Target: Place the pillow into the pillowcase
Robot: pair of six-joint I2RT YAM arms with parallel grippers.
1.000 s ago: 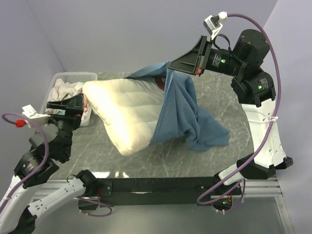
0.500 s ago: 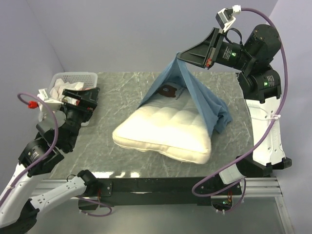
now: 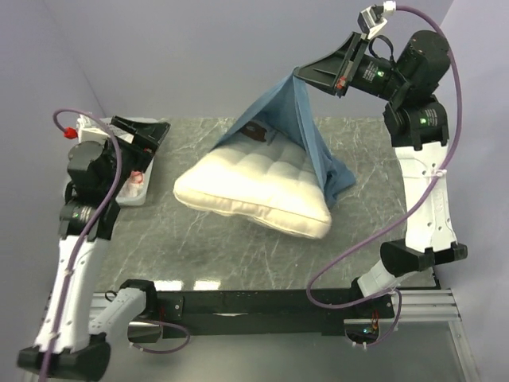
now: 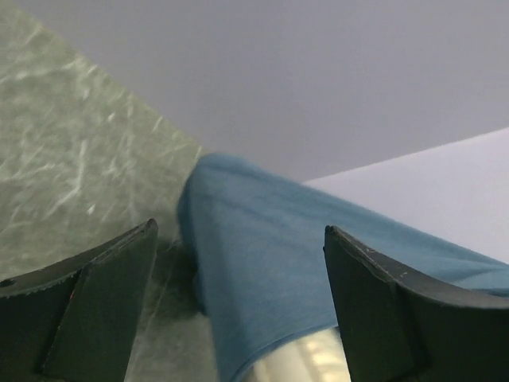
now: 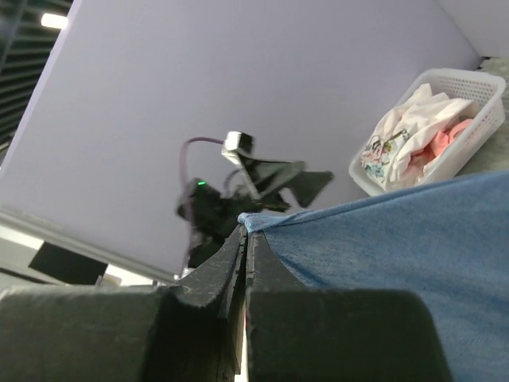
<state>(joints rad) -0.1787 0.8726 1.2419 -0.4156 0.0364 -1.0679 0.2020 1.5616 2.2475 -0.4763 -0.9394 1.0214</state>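
The cream pillow (image 3: 254,189) hangs above the grey table, its far right end under the dusty-blue pillowcase (image 3: 296,131). My right gripper (image 3: 300,72) is shut on a top edge of the pillowcase and holds it high, so the cloth hangs like a tent over the pillow's far end. In the right wrist view the blue cloth (image 5: 398,239) runs out from the closed right gripper (image 5: 246,223). My left gripper (image 3: 151,134) is open and empty, raised at the table's left side. In the left wrist view the left gripper (image 4: 238,239) frames the pillowcase (image 4: 270,263) and a bit of pillow (image 4: 310,358).
A white basket (image 3: 134,191) with white printed and pink cloth stands at the left edge of the table, partly behind my left arm; it also shows in the right wrist view (image 5: 445,151). Lilac walls close in the back and sides.
My right gripper moved the pillowcase toward the back of the table. The pillow swung to the right. My left arm swung toward the back.
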